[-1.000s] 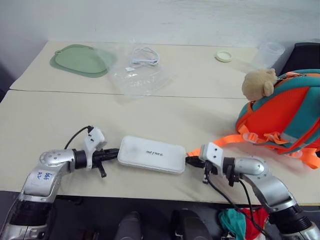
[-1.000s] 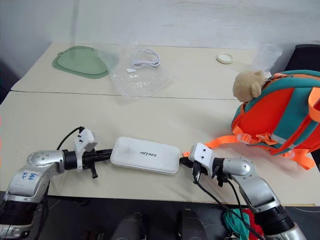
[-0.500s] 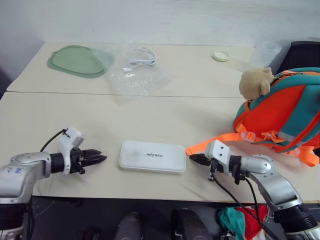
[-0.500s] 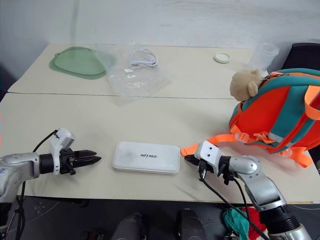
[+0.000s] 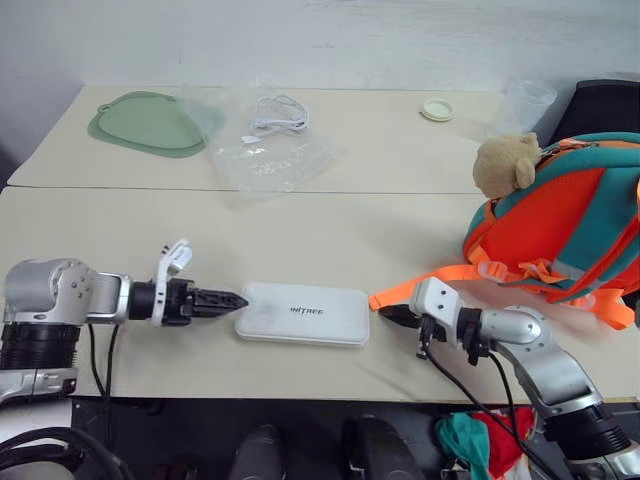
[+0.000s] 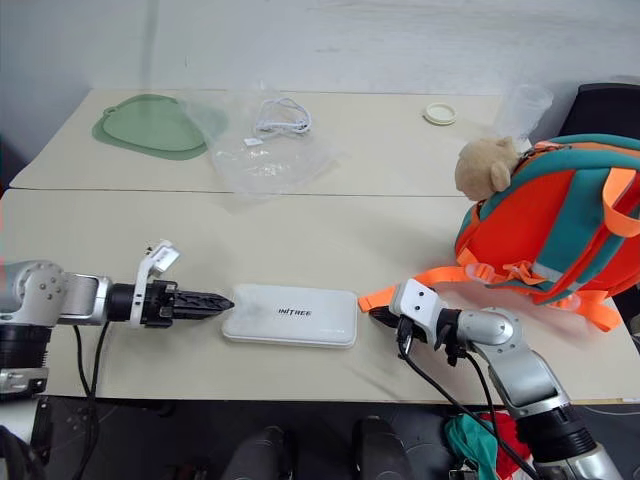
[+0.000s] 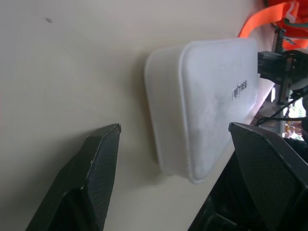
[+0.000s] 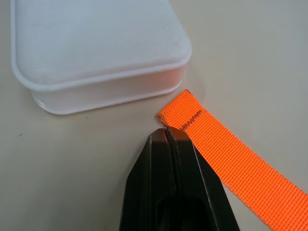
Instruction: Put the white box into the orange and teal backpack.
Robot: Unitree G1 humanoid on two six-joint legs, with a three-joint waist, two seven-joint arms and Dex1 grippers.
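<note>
I see the white box (image 5: 303, 314) flat near the table's (image 5: 330, 235) front edge. My left gripper (image 7: 173, 159) gapes empty before it; my right gripper (image 8: 168, 137), pinched closed, touches the backpack's (image 5: 560, 225) orange strap (image 8: 226, 149).

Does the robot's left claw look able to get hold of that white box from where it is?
Probably yes. The left claw is open, its fingers just short of the white box's near end, with only bare table between. The right claw is shut by the orange strap, apart from the box.

Left gripper (image 5: 238, 299) fingers spread wide, right gripper (image 5: 384, 316) pinched together, both arms low, pointing inward
</note>
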